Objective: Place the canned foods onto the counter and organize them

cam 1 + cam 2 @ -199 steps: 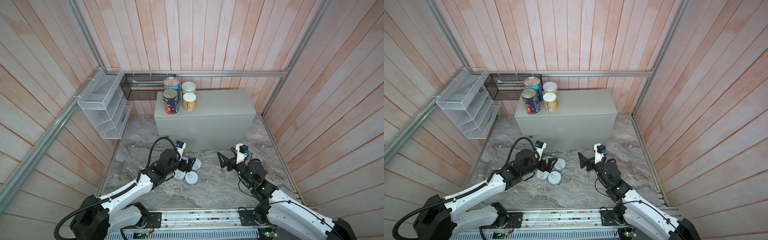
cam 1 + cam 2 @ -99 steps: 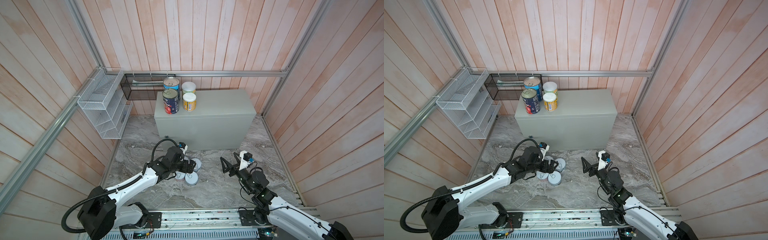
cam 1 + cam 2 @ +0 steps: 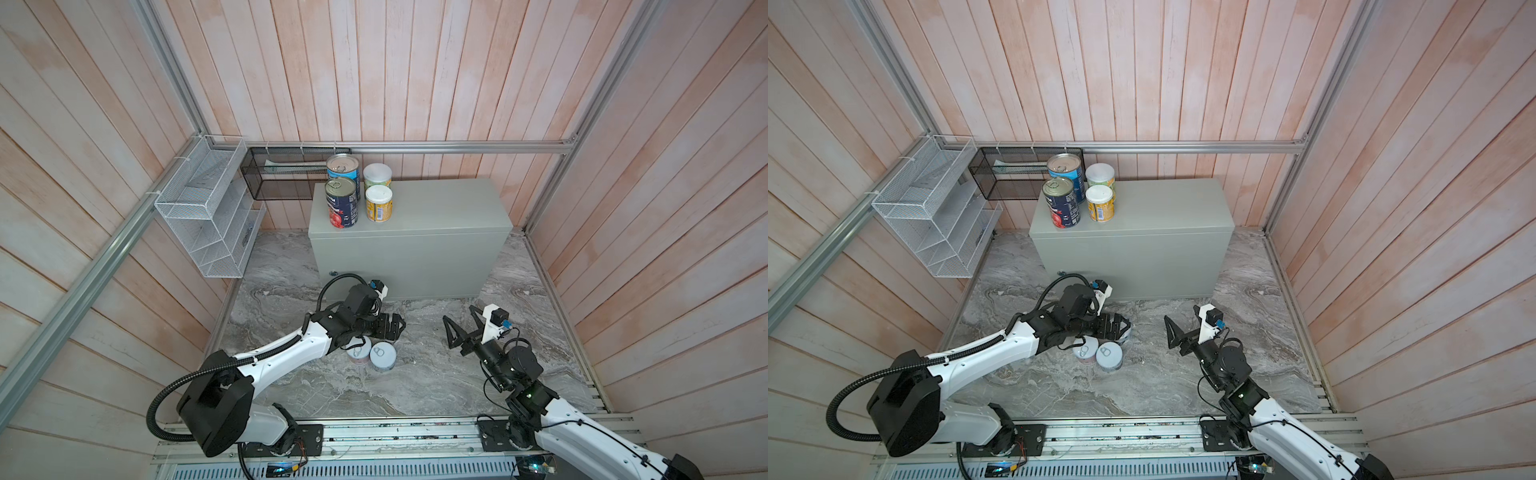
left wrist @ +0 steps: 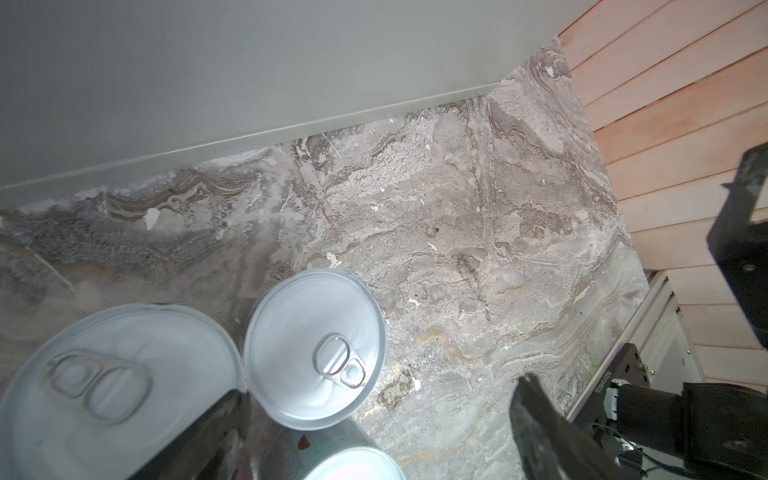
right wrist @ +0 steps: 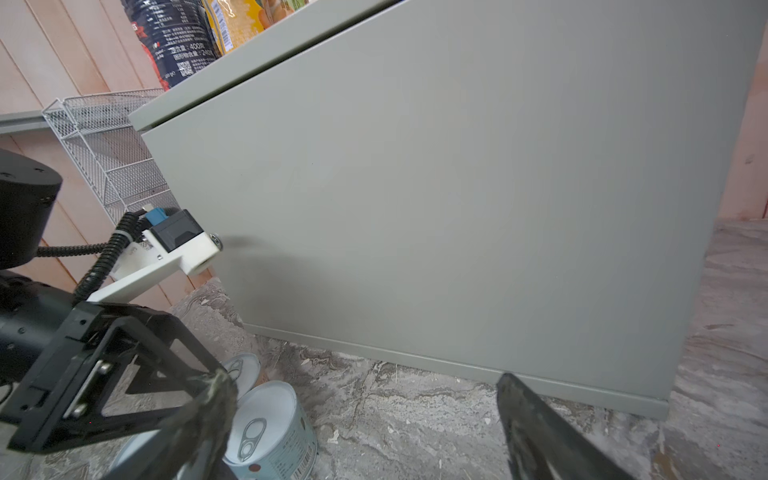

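Note:
Four canned foods stand at the left end of the counter [image 3: 436,208] [image 3: 1163,208]: a light blue can [image 3: 343,166], a navy tomato can [image 3: 341,203] and two yellow-green white-lidded cans [image 3: 378,203] [image 3: 377,176]. Short pale pull-tab cans [image 3: 382,356] [image 3: 358,350] stand clustered on the marble floor before the counter. My left gripper [image 3: 392,326] [image 4: 374,432] hovers open over this cluster; one short can [image 4: 313,349] lies just past its fingertips, another [image 4: 116,386] beside one finger. My right gripper [image 3: 461,328] [image 5: 374,415] hangs open and empty to the right, facing the counter front [image 5: 457,208].
A white wire basket [image 3: 208,216] hangs on the left wall and a black mesh basket [image 3: 282,178] on the back wall beside the counter. Wooden walls close in on three sides. The counter's right part is bare.
My left gripper has moved right over the short cans, staying open. My right gripper has drawn back slightly from the counter and sunk lower.

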